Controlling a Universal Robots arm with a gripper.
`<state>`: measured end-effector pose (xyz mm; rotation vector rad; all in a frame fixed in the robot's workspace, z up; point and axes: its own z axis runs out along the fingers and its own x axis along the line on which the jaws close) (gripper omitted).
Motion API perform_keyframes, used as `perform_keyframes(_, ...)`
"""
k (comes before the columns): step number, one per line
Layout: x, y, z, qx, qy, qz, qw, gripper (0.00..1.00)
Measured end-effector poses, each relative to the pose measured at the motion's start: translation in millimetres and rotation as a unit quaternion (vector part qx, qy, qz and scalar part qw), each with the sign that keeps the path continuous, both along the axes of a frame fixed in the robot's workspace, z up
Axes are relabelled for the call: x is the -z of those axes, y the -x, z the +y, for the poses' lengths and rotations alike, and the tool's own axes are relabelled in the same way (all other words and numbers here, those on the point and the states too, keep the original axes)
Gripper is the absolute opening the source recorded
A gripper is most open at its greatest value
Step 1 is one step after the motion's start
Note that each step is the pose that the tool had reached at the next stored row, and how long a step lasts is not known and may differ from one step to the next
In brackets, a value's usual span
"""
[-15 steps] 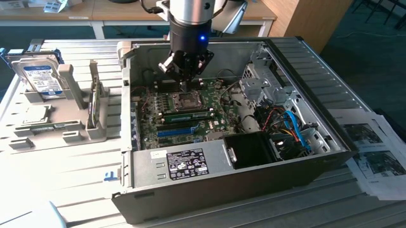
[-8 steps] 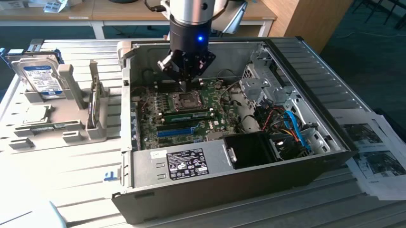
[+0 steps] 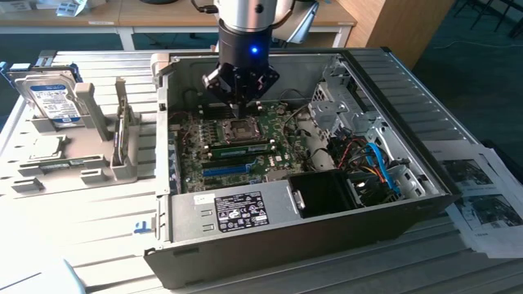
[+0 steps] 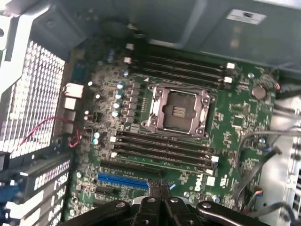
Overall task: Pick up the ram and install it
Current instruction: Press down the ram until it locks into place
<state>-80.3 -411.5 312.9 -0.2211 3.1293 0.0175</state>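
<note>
Exterior view: the gripper (image 3: 237, 114) hangs inside the open computer case (image 3: 425, 153), its fingers clenched together with nothing between them, just above the empty processor socket (image 3: 242, 129) on the motherboard (image 3: 270, 160). A green ram (image 3: 239, 147) lies seated in a slot just beside that socket; whether it is fully latched cannot be judged. On the tabletop (image 3: 90, 214) at the exterior view's left, a grey holder (image 3: 98, 165) carries a hard drive (image 3: 54, 101). Wrist view: the closed fingers (image 4: 164, 190) point down over the motherboard near a blue slot (image 4: 123, 181), with the processor socket (image 4: 178, 112) between rows of dark memory slots (image 4: 164, 150).
</note>
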Motion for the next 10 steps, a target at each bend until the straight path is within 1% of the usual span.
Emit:
perform_keyframes(4,0.1,0.0,0.0,0.035,0.0,0.0,0.9994,0.1)
perform_keyframes(10,0.1,0.0,0.0,0.038,0.0,-0.0001,0.9993,0.1)
